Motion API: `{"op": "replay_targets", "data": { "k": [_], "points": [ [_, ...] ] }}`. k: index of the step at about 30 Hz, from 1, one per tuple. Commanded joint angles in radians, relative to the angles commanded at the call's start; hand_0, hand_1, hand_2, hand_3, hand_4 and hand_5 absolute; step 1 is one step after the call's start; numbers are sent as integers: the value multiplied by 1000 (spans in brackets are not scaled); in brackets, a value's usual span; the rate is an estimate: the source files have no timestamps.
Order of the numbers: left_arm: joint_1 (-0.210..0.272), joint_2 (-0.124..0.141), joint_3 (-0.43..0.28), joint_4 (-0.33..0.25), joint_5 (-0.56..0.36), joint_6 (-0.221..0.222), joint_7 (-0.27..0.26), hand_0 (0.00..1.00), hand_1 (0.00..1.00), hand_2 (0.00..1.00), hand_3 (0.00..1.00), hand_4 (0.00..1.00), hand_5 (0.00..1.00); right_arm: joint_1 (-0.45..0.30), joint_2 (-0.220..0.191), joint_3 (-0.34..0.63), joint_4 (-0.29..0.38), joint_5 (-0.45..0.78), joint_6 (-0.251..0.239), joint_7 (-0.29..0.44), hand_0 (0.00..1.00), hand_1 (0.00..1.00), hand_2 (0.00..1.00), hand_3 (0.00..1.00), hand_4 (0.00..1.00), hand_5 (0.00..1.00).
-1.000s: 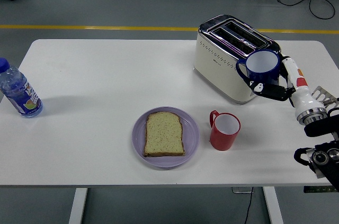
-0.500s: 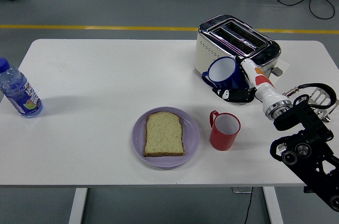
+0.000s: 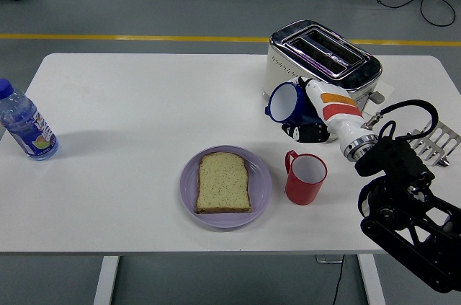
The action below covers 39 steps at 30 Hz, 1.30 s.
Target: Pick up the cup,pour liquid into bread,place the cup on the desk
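My right hand is shut on a dark blue cup with a white inside, held above the table in front of the toaster and tipped toward the left. The cup's mouth faces left and slightly up. A slice of bread lies flat on a lilac plate near the table's front, to the lower left of the cup. A red cup stands upright right of the plate, below my hand. No liquid is visible.
A cream and chrome toaster stands at the back right, just behind the blue cup. A water bottle stands at the far left edge. A metal rack lies near the right edge. A person's feet show beyond the table.
My right arm has swung left and forward, carrying the blue cup from beside the toaster's right end to its front, and the cup has tipped further leftward.
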Motion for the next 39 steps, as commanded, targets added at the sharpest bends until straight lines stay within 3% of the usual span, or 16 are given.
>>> {"op": "replay_targets", "data": {
  "k": [8, 16, 22, 39],
  "points": [
    [7, 0, 7, 1, -4, 0, 0, 637, 646, 655, 548, 321, 844, 40, 1, -74, 1, -65, -13, -4, 398, 253, 440, 502, 840, 2],
    [17, 0, 15, 1, -10, 0, 0, 636, 646, 656, 547, 321, 844, 141, 5, -224, -33, -195, 3, -50, 399, 253, 430, 500, 809, 2],
    [19, 0, 22, 1, -15, -1, 0, 634, 646, 656, 547, 320, 844, 246, 1, -361, -53, -227, 33, -84, 404, 253, 431, 500, 798, 2],
    [13, 0, 12, -1, -18, 0, 0, 637, 645, 656, 549, 320, 842, 432, -23, -525, -62, -238, 127, -88, 415, 257, 430, 505, 775, 2]
  ]
}}
